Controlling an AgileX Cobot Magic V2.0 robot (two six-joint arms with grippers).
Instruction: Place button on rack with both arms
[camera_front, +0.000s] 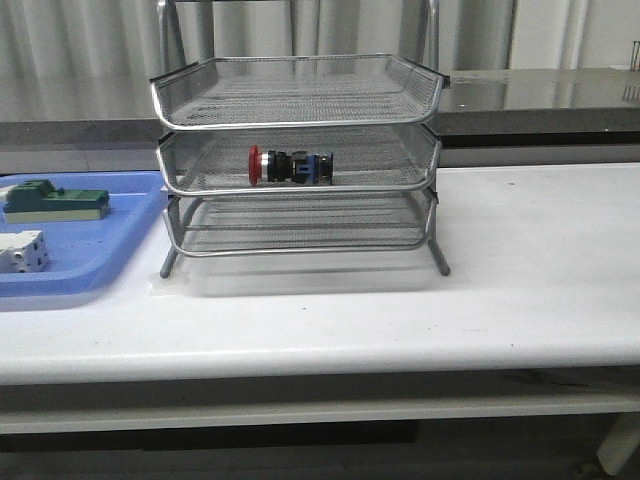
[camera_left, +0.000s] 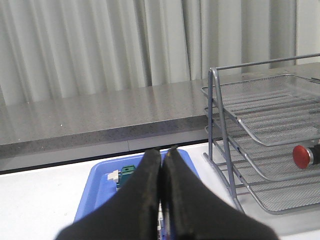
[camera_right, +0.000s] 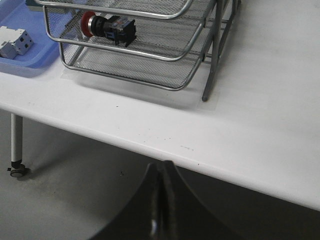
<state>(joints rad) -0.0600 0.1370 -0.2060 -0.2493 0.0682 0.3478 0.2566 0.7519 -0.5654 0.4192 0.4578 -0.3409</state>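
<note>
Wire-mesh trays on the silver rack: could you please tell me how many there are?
3. The top silver wire-mesh tray is empty, the middle tray holds the red-capped push button, and the bottom tray is empty, just above the white table.

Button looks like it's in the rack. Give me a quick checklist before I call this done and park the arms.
1. Button in the rack: ok, lying on its side in the middle tier.
2. Button settled within the tray, close behind the front lip: ok, as far as the front view shows.
3. Left hand empty: ok, fingers shut on nothing, short of the blue tray.
4. Right hand empty: ok, shut, out past the table edge.
5. Both hands apart from the rack: ok.
6. Middle tray pushed fully in: cannot tell.
</note>
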